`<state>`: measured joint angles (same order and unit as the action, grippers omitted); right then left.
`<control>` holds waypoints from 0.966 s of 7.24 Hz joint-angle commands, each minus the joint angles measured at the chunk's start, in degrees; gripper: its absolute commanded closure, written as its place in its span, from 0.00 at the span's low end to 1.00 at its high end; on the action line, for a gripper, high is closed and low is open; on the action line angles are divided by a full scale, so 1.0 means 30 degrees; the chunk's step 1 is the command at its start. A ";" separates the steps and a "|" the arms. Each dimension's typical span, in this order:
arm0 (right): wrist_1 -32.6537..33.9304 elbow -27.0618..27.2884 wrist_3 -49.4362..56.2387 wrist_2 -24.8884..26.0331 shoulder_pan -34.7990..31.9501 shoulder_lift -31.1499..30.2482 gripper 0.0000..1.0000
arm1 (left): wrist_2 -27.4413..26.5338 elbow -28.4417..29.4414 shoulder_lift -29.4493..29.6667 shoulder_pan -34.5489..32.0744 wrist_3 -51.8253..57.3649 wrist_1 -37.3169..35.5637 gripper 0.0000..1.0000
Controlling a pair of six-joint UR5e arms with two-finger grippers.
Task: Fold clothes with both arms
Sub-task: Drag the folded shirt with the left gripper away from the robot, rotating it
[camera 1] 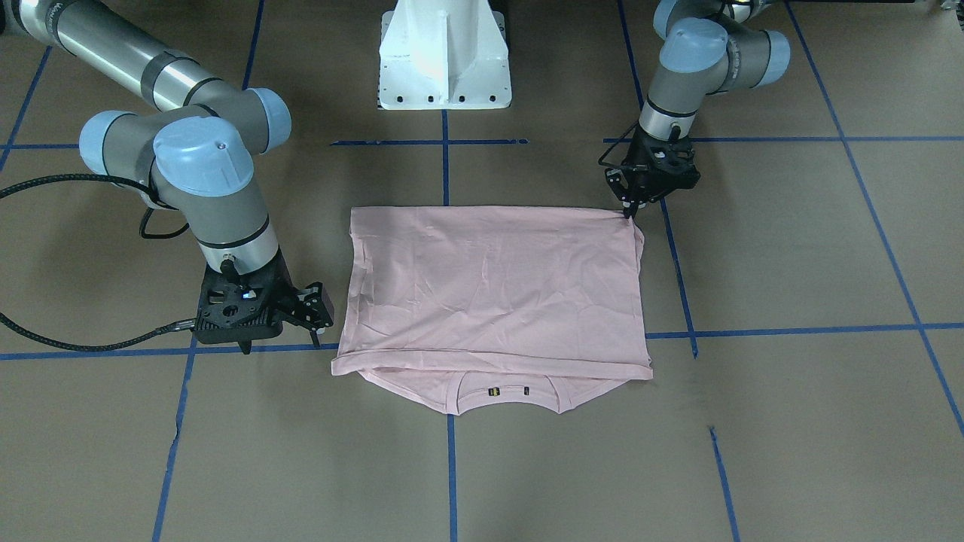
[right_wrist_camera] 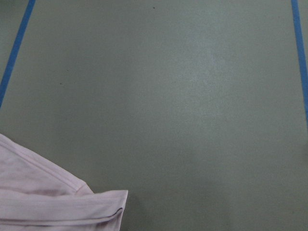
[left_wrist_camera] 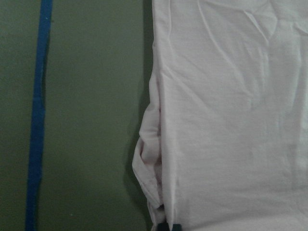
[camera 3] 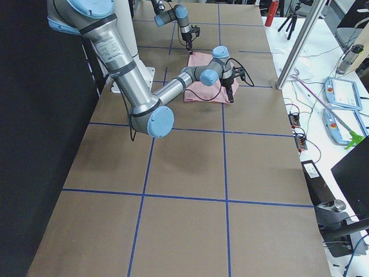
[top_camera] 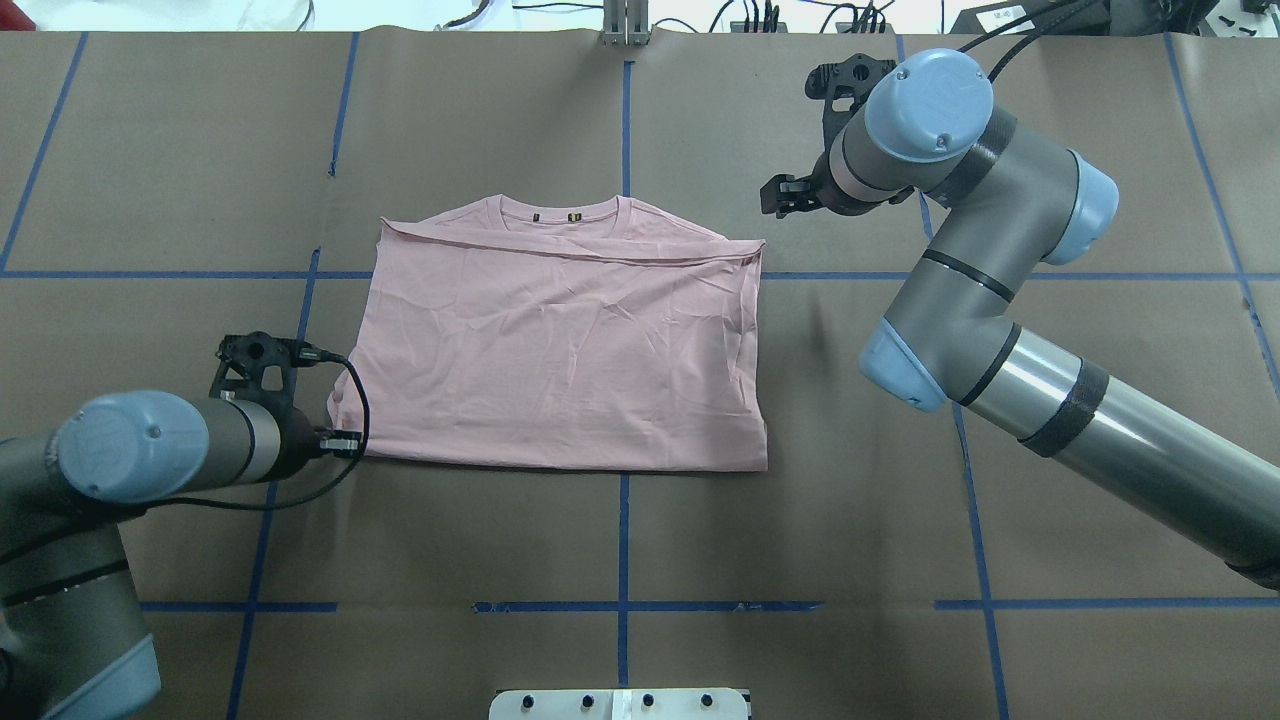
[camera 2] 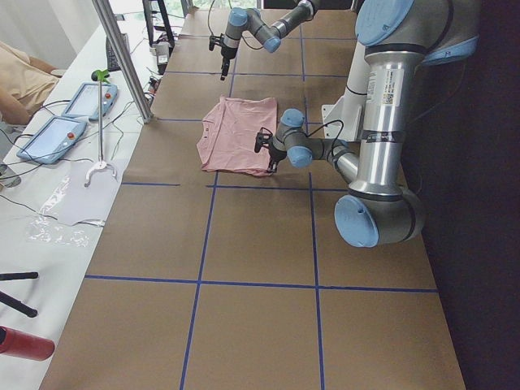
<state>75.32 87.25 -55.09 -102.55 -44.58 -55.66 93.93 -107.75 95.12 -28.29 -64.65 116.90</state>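
A pale pink T-shirt (camera 1: 489, 286) (top_camera: 560, 350) lies flat on the table, its lower part folded up to just short of the ribbed collar (top_camera: 560, 212). The print is hidden. My left gripper (camera 1: 629, 212) points down on the corner nearest the robot on its left, shut on the shirt edge; the left wrist view shows its dark tips (left_wrist_camera: 169, 226) at the hem. Beside the far corner on the other side, my right gripper (camera 1: 316, 316) (top_camera: 785, 200) stands open and clear of the cloth. That corner (right_wrist_camera: 96, 204) shows in the right wrist view.
The white pedestal base (camera 1: 444, 60) stands at the robot's side of the table. Blue tape lines (top_camera: 622, 540) cross the brown table cover (top_camera: 900, 520). Beyond the far edge are tablets (camera 2: 49, 138), a metal post (camera 2: 122, 57) and a person's sleeve (camera 2: 16, 77).
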 commanded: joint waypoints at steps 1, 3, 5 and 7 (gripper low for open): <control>0.0000 -0.0051 -0.0062 0.0022 0.0007 -0.0078 0.00 | 0.0068 0.2153 0.1155 -0.3327 0.3983 0.0173 1.00; 0.0000 -0.0051 -0.0180 0.0022 0.0036 -0.0196 0.00 | 0.0068 0.7296 0.5450 -0.5997 0.6391 0.0261 1.00; 0.0000 -0.0080 -0.0210 0.0051 0.0036 -0.0254 0.00 | 0.0068 1.3239 0.8650 -0.7904 0.7655 0.2823 1.00; 0.0000 -0.0081 -0.0268 0.0051 0.0036 -0.0225 0.00 | 0.0039 1.6080 0.9427 -0.8703 0.8920 0.4973 1.00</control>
<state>75.32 86.98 -55.76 -102.40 -44.48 -56.37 94.07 -64.39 121.89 -53.03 -39.68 128.24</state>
